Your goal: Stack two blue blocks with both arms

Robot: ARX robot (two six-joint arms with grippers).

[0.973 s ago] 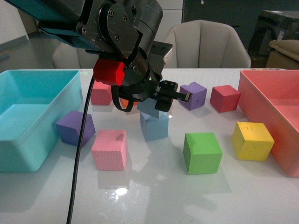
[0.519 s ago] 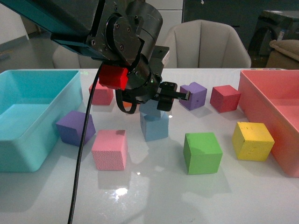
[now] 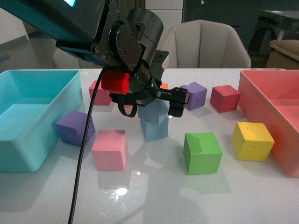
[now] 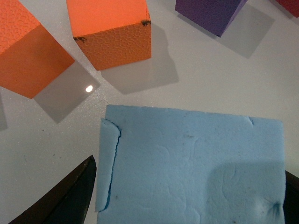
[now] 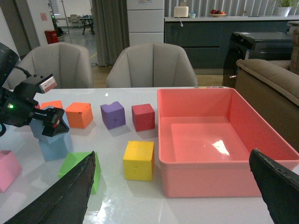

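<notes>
Two blue blocks sit stacked mid-table: the lower blue block (image 3: 154, 129) rests on the table and the upper blue block (image 3: 154, 112) lies askew on top of it. My left gripper (image 3: 156, 100) hangs open just over the upper one, with its fingers either side and clear of the foam. In the left wrist view the upper block's top (image 4: 196, 163) fills the space between the black fingertips (image 4: 70, 200). My right gripper (image 5: 173, 196) is open and holds nothing. It is out of the front view, hovering in front of the pink bin (image 5: 210, 177).
A turquoise bin (image 3: 37, 116) stands at the left and the pink bin (image 3: 271, 107) at the right. Pink (image 3: 110, 149), green (image 3: 202, 151), yellow (image 3: 252, 140), red (image 3: 225, 98) and two purple cubes (image 3: 74, 127) (image 3: 194, 94) ring the stack. Orange cubes (image 4: 112, 32) lie behind it. A black cable (image 3: 81, 154) hangs down.
My left arm has shifted slightly and its finger has swung outward. The upper blue block shows more and stays on the lower one.
</notes>
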